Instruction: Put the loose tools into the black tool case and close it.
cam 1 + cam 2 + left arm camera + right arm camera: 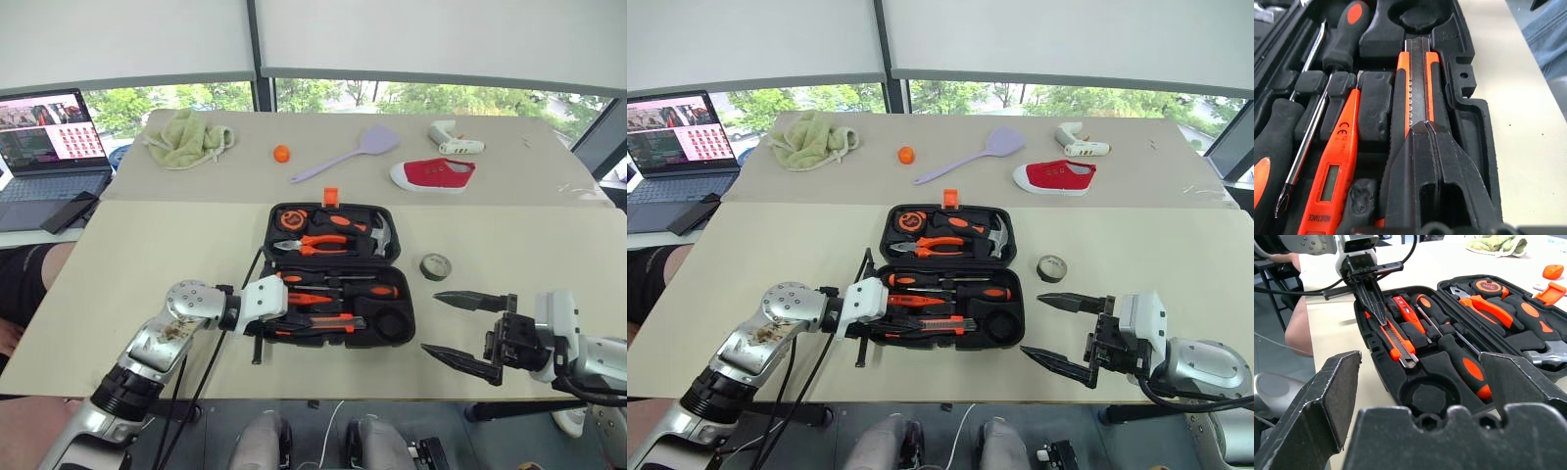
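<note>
Left wrist view shows the left gripper [1427, 128] with fingers pressed together, resting on the orange-black utility knife [1418, 83] seated in its slot of the open black tool case [402, 250], beside the slim orange tester screwdriver [1334, 166]. Right gripper [468, 328] hovers just right of the case, fingers wide apart, empty. Small dark tape roll [435, 265] lies on the table [176, 255] beside the case

The black tool case [394, 257] lies open, screwdrivers [358, 291] and utility knife [323, 324] slotted; tape roll [436, 266] just beside.
</note>
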You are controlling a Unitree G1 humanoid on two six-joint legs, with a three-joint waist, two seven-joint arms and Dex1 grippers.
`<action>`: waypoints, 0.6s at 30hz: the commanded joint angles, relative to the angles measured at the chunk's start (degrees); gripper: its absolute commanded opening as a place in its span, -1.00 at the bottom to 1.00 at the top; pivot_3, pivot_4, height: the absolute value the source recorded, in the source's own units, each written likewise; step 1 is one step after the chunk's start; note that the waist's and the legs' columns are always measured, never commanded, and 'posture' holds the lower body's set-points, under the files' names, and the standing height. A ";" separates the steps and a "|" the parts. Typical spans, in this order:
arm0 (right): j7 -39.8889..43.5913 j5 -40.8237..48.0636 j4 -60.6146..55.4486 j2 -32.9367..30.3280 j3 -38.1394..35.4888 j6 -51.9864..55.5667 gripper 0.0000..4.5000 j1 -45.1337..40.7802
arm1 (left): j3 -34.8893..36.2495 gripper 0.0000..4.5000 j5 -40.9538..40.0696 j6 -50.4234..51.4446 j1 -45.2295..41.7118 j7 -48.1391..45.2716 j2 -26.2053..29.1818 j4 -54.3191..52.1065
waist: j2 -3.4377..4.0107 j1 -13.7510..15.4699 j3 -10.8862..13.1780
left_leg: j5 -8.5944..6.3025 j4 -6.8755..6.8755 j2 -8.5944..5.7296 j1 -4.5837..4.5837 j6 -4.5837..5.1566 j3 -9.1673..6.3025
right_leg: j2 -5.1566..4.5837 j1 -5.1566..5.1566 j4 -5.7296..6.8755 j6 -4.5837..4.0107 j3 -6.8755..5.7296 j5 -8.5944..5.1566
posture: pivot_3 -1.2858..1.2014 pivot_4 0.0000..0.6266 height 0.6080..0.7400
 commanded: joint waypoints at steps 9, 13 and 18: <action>-1.77 0.25 -0.34 0.17 -2.36 -1.21 1.00 -0.19 | 0.66 -0.99 -0.78 0.68 2.09 2.58 -2.38 1.33 | 0.26 0.20 -0.19 | -0.06 -0.03 0.01 0.27 0.08 -0.04 | -0.07 0.31 -0.07 0.01 -0.03 -0.02 | 0.03 -0.52 1.00; -2.86 0.95 1.08 0.62 -6.03 -1.26 1.00 1.77 | 10.78 -0.99 -14.14 3.02 3.91 -0.05 -4.03 -2.12 | 0.23 0.09 -0.16 | -0.07 -0.03 0.03 0.10 0.10 -0.04 | -0.08 0.14 -0.06 0.01 -0.01 -0.02 | 0.03 -0.52 1.00; -3.07 0.04 8.13 3.59 -14.03 -3.98 1.00 8.71 | 25.67 -0.54 -21.98 1.86 7.38 0.10 -0.22 -1.12 | 0.19 0.11 -0.14 | 0.05 -0.02 0.05 -0.23 -0.09 -0.03 | -0.05 -0.26 0.07 -0.01 -0.01 -0.01 | 0.03 -0.52 1.00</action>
